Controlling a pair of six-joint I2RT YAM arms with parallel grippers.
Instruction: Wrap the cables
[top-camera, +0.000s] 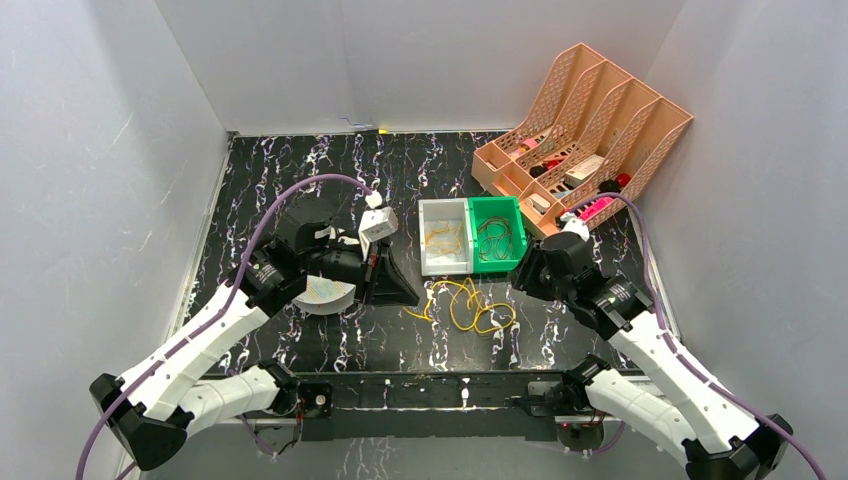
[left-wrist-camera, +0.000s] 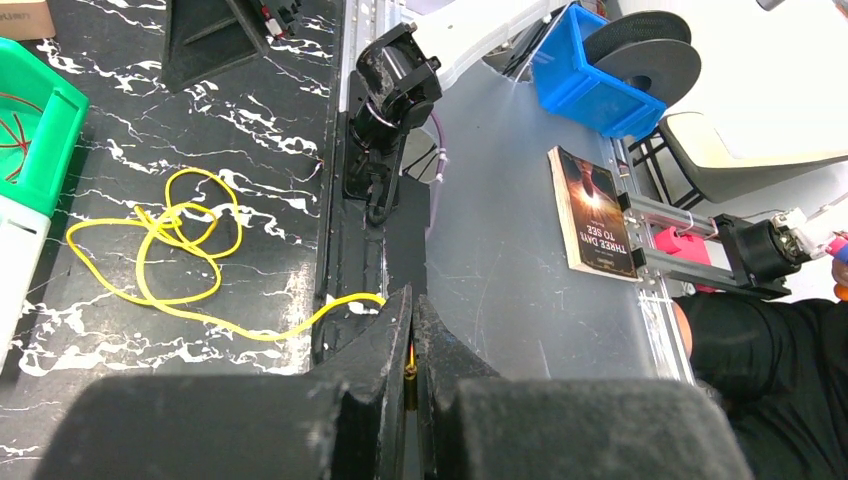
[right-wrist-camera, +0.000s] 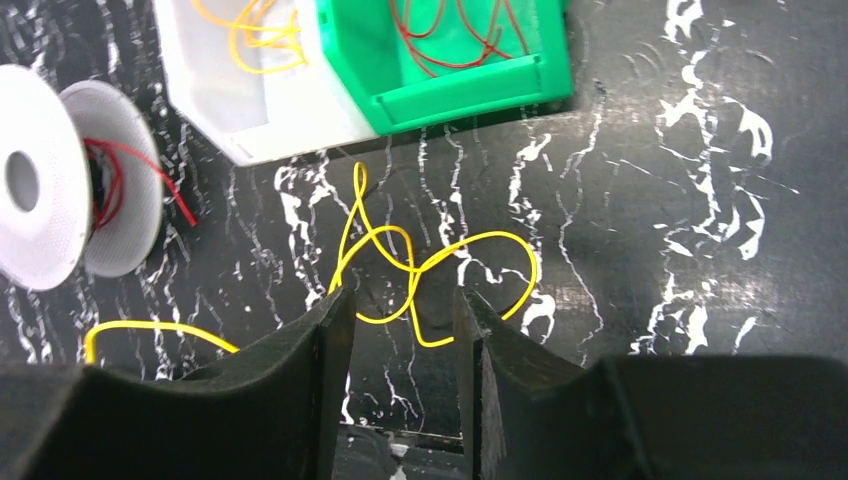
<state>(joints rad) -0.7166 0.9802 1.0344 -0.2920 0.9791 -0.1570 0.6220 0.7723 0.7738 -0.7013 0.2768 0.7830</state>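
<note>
left fingers (left-wrist-camera: 396, 318) pinch cable (top-camera: 468, 305) short of table edge (left-wrist-camera: 322, 180).

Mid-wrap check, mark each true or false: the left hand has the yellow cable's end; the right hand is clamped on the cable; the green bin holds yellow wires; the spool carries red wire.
1. The left hand is shut on the end of the yellow cable: true.
2. The right hand is clamped on the cable: false. Its jaws stand apart over loops lying on the table.
3. The green bin holds yellow wires: false. It holds dark red wires; the yellow wires are in the white bin.
4. The white spool carries red wire: true.
</note>
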